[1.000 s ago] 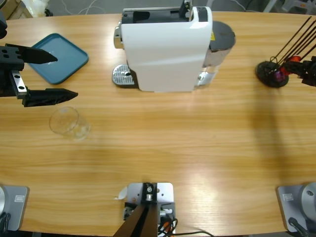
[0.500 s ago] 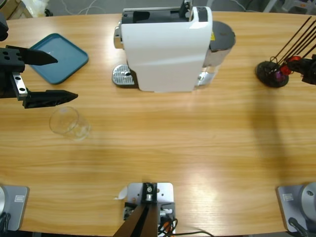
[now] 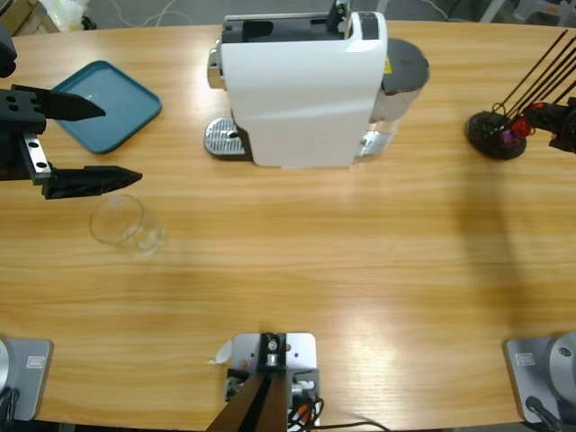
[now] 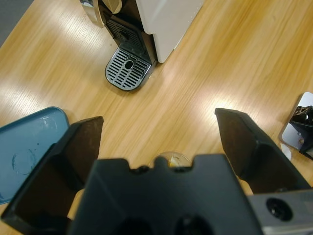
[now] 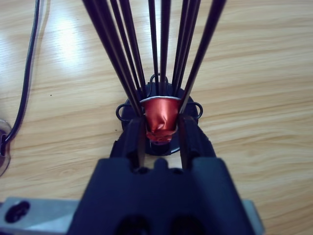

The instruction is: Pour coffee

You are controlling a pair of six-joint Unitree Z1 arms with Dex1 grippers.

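Left tool (image 3: 94, 139) wide, empty — above glass tumbler (image 3: 118, 220). Right tool (image 5: 159, 134) narrow, clamped on red capsule (image 5: 160, 113) in black wire rack (image 3: 496, 135).

1. Glass tumbler (image 4: 173, 157): in the left wrist view only a sliver of rim shows; the rest is hidden behind the left gripper (image 4: 159, 142) body.
2. Coffee: none can be made out in the tumbler (image 3: 119, 222) from the high view.
3. Blue tray (image 4: 24, 144): cut off by the left edge and partly covered by a jaw.
4. Right gripper (image 3: 565, 126): cut off by the right edge in the high view.
5. Red capsule (image 5: 160, 117): lower part visible between the jaws; contact cannot be told.
6. Coffee machine (image 4: 146, 24): top cut off.
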